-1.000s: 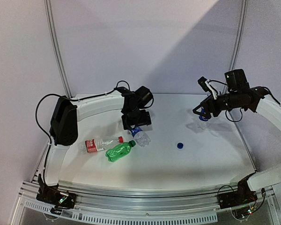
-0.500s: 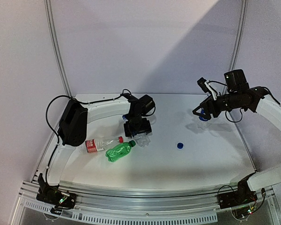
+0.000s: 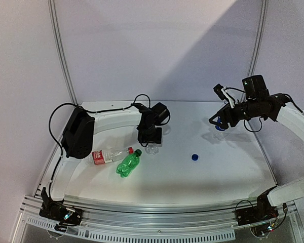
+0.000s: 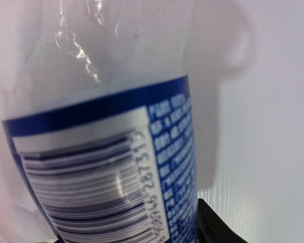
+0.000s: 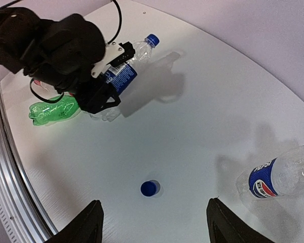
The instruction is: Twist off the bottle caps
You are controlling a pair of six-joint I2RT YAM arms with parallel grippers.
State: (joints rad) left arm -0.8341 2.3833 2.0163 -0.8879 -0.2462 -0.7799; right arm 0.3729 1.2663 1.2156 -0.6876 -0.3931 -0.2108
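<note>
L gripper (image 3: 151, 142) has just come down & closed. Jaws now pinch the blue-label btl (image 4: 106, 167) across its label, and the body fills my L wrist view. A sec ago that btl lay flat. Now it's tipped, neck end off the table (image 3: 218, 172), w/ its screwed-on blue cap (image 5: 152, 39) pointing away from my fingers. Side effect: the green btl (image 3: 126, 164) got nudged & swung round, so its green cap (image 3: 138, 151) now sits just beside the held btl. Red-label btl (image 3: 109, 155) hasn't shifted.

What it means, imo: body is secured, cap end is free, and this btl is ready for a twist from the other side. R gripper (image 5: 154, 207) hasn't moved. Fingers spread, nothing between them, hovering near the Pepsi btl (image 5: 276, 178), well apart from the held one.

Count:
- Btls: 4 (blue-label, green, red-label, Pepsi).
- Caps seen: 4. There's 1 blue on the held btl, 1 green on the green btl, and 1 loose blue cap (image 3: 194, 157) on the table betw. my arms, prob. the Pepsi's.
- 4th cap: red, on the red-label btl's neck.
</note>
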